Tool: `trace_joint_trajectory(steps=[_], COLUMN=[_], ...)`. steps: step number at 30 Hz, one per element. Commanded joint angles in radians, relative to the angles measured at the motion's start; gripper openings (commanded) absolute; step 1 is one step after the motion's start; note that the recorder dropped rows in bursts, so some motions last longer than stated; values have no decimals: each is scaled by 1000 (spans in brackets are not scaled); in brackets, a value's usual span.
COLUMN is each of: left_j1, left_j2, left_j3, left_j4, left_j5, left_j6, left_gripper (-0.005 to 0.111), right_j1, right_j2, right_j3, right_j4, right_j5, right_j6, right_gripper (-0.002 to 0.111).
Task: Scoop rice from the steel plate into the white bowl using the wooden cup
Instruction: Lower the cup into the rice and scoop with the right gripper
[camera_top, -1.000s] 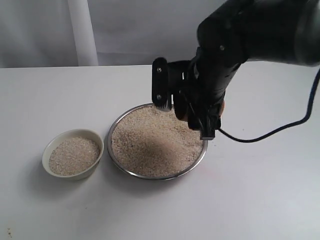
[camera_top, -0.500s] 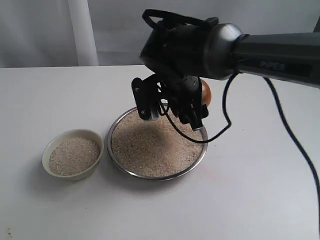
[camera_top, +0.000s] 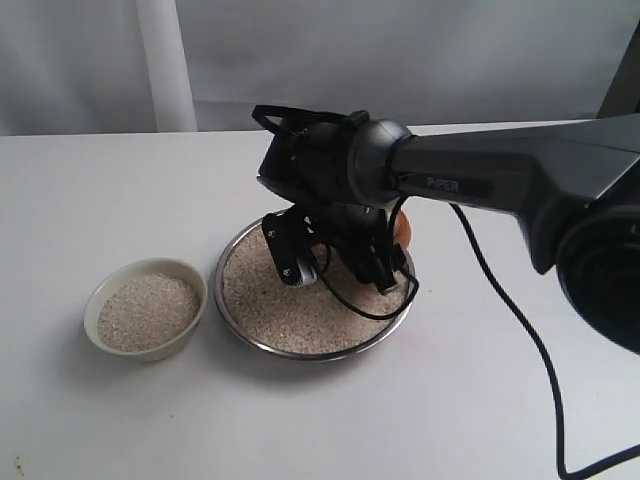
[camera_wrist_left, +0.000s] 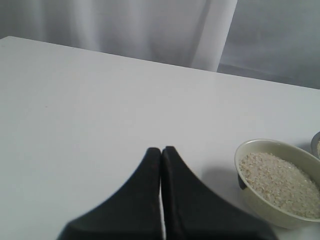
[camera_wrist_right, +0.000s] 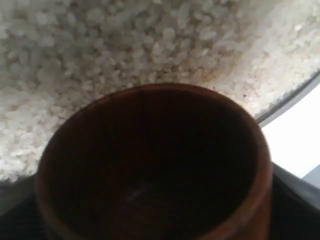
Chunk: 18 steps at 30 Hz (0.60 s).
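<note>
Now, with the right gripper (camera_top: 338, 262) clamped on the empty wooden cup (camera_wrist_right: 150, 165) just over the rice (camera_wrist_right: 100, 50) in the steel plate (camera_top: 310, 352), it should dig the lip in deep, sweep, then roll upright before heading for the white bowl (camera_top: 150, 350).

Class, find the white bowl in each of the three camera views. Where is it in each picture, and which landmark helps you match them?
Exterior view: the white bowl sits lower left, beside the steel plate.
Left wrist view: lower right, beyond the shut left gripper.
Right wrist view: not in it; the wooden cup and the rice fill it.
Shared landmark: the steel plate's rim, also visible in the right wrist view.
</note>
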<state>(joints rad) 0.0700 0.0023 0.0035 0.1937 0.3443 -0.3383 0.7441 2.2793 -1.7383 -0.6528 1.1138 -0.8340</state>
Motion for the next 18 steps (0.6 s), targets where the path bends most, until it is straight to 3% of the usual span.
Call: trace_joint_trajectory(steps=[1,18], left_j1=[0,0], left_j2=[-2,-2], left_j3=[-4,-4], left_j4=[3,3], left_j5=[-7,-7], left_j6=[-1,-1], left_gripper=[0,0], right_j1=[3,30], right_j2=[7,26], right_j3=[-8,-8], right_j4=[-27,16], right_j5=[8,12], right_j6=[-8,-30], right_gripper=[0,0])
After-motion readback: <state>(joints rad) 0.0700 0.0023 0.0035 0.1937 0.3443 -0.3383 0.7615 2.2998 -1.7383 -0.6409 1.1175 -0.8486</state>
